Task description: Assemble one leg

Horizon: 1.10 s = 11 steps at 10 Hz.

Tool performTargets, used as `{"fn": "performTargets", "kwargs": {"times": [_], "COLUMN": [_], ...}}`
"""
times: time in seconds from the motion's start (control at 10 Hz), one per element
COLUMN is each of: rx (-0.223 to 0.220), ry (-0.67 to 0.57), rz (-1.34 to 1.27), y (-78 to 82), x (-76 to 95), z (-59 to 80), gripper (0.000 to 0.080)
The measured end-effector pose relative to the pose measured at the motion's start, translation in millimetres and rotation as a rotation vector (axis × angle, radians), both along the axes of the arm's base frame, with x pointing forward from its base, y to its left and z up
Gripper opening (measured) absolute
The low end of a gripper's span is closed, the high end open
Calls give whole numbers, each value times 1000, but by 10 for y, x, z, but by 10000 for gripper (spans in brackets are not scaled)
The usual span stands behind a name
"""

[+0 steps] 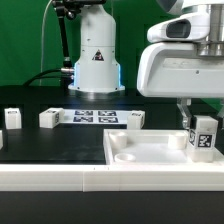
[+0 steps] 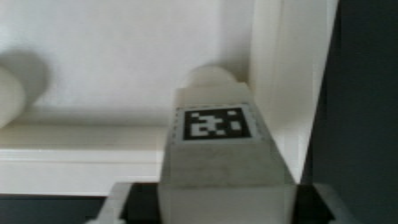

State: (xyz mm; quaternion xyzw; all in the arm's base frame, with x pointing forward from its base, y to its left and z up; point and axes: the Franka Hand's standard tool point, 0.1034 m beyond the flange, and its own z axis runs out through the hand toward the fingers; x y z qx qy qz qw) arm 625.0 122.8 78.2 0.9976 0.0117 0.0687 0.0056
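Observation:
My gripper (image 1: 200,128) is shut on a white leg (image 1: 203,138) with a black-and-white marker tag, held upright over the corner of the large white panel (image 1: 150,150) at the exterior view's right. In the wrist view the leg (image 2: 217,140) fills the middle, its tag facing the camera, gripped between the dark fingers (image 2: 317,205). The panel's surface (image 2: 107,60) lies beyond it, with a round corner socket partly showing at the picture's edge. I cannot tell if the leg's tip touches the panel.
Three more white legs lie on the black table: one (image 1: 12,118) at the exterior view's left, one (image 1: 48,119) beside the marker board (image 1: 93,117), one (image 1: 135,120) behind the panel. The robot's base (image 1: 95,60) stands at the back.

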Motion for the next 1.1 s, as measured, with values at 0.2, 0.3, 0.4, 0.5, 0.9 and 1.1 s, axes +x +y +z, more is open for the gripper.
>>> {"fn": "performTargets", "kwargs": {"times": [0.2, 0.3, 0.4, 0.5, 0.9, 1.1], "rx": [4, 9, 18, 36, 45, 43], "ry": [0, 0, -1, -2, -15, -31], "rz": [-27, -55, -128, -272, -622, -742], "y": [-2, -9, -29, -19, -178, -268], "x": [0, 1, 5, -1, -30, -44], "z": [0, 1, 3, 1, -3, -3], "gripper": [290, 290, 290, 290, 300, 304]}}
